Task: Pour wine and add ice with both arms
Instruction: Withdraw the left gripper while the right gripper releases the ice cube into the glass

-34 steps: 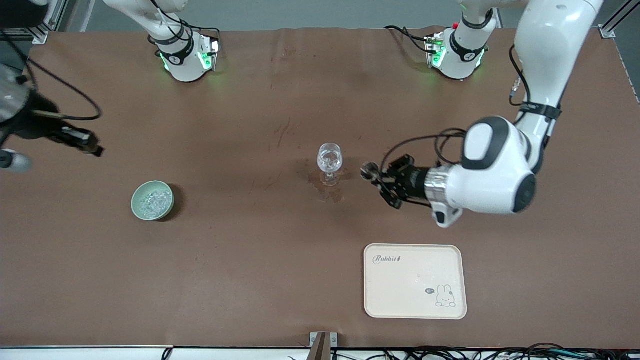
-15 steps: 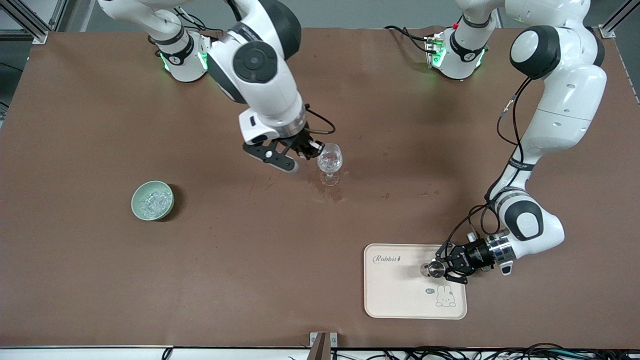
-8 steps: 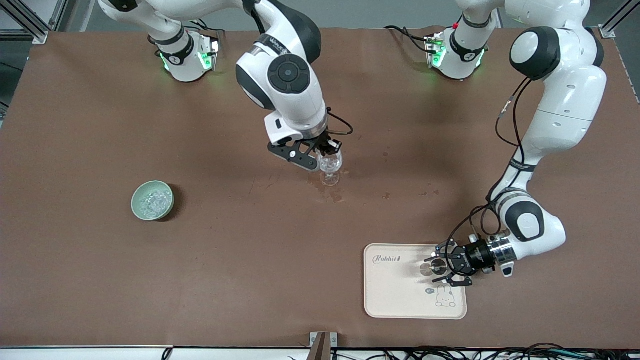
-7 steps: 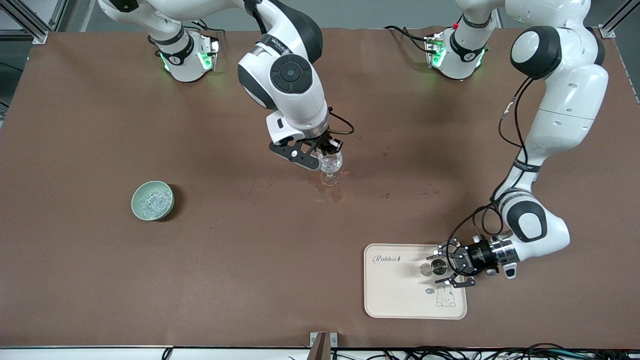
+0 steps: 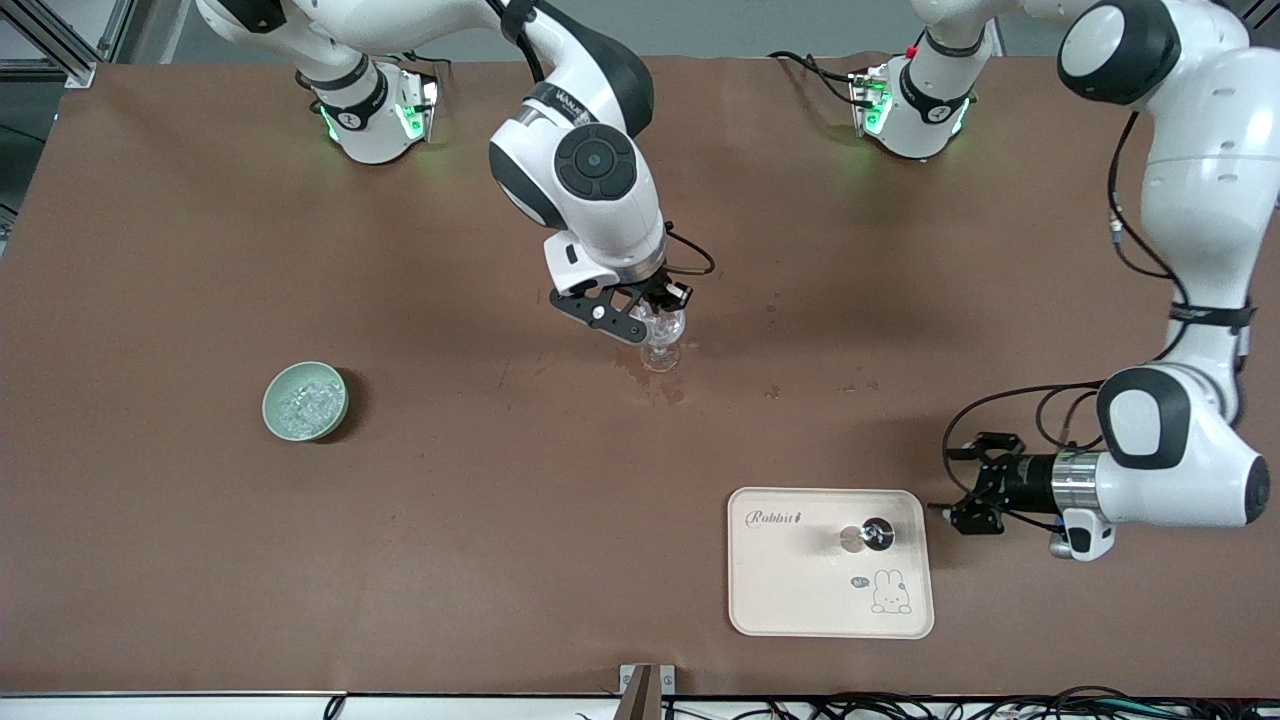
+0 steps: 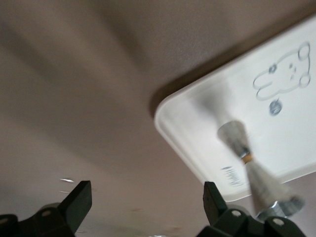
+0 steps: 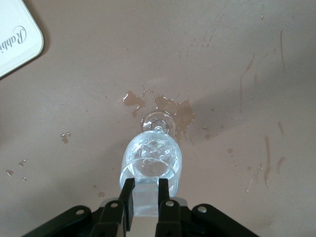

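**Table inventory: glass, ice, tray and two grippers**

Item one: we list the stemmed glass (image 5: 660,335) standing near the middle of the table (image 5: 500,520), in a small brown spill (image 7: 168,106). The right gripper (image 5: 650,308) hangs directly over its rim, fingers close together and clamped on a clear whitish chunk of ice (image 7: 146,197), which the right wrist view shows just above the glass bowl.

Item two: we list a pale green bowl (image 5: 305,400) toward the right arm's end of the table, nearer the front camera than the glass, holding more ice pieces (image 5: 305,405).

Item three: we list a cream tray (image 5: 800,600) with a rabbit drawing, near the front edge. A small metal jigger (image 5: 872,535) stands on it.

Item four: the left gripper (image 5: 962,485) hovers just beside the tray's edge, toward the left arm's end, fingers (image 6: 79,202) spread apart and holding nothing.
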